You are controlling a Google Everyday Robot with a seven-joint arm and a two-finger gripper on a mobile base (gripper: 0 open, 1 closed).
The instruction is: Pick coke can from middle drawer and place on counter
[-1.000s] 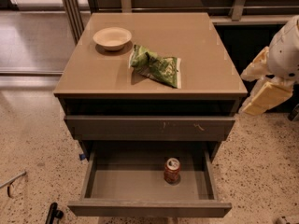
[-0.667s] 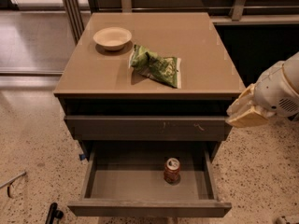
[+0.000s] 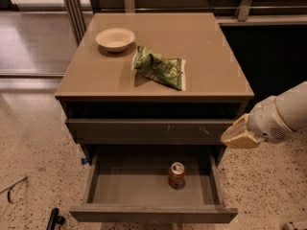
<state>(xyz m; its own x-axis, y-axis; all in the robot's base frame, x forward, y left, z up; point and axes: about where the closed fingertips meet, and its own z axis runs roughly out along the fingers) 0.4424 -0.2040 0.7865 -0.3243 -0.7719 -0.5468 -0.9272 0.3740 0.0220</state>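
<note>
A dark cabinet is standing on a speckled floor [image 3: 33, 143], seen from above and in front. At the far left of the floor, a thin metal bar [image 3: 12, 185] is lying near the picture's edge, and a small dark object [image 3: 55, 219] is poking up at the near edge.

The cabinet's glossy tan top, the bench [image 3: 211, 47], is carrying two things. A pale round bowl [image 3: 115, 38] is sitting at its far left. Just right of the bowl and nearer, a green snack bag [image 3: 160, 67] is lying crumpled, close to the bowl; whether they touch cannot be told. The right end of the bench is showing only its own surface.

Below the top, a dark open slot [image 3: 153, 110] is running across the cabinet. Under it, a closed drawer front [image 3: 144, 130] is showing pale scratch marks toward its right.

Below that, the drawer [image 3: 129, 188] is hanging pulled out toward the viewer, its grey floor in full view. The can [image 3: 176, 175] is standing upright on that floor, right of centre, silver top and tab facing up, apart from every wall.

At the right, the white arm [image 3: 283, 114] is reaching in from the picture's edge. Its tan gripper [image 3: 238, 135] is pointing left, hovering just beside the cabinet's right side at the level of the scratched front, above and right of the can, touching nothing. The gripper is shut.
</note>
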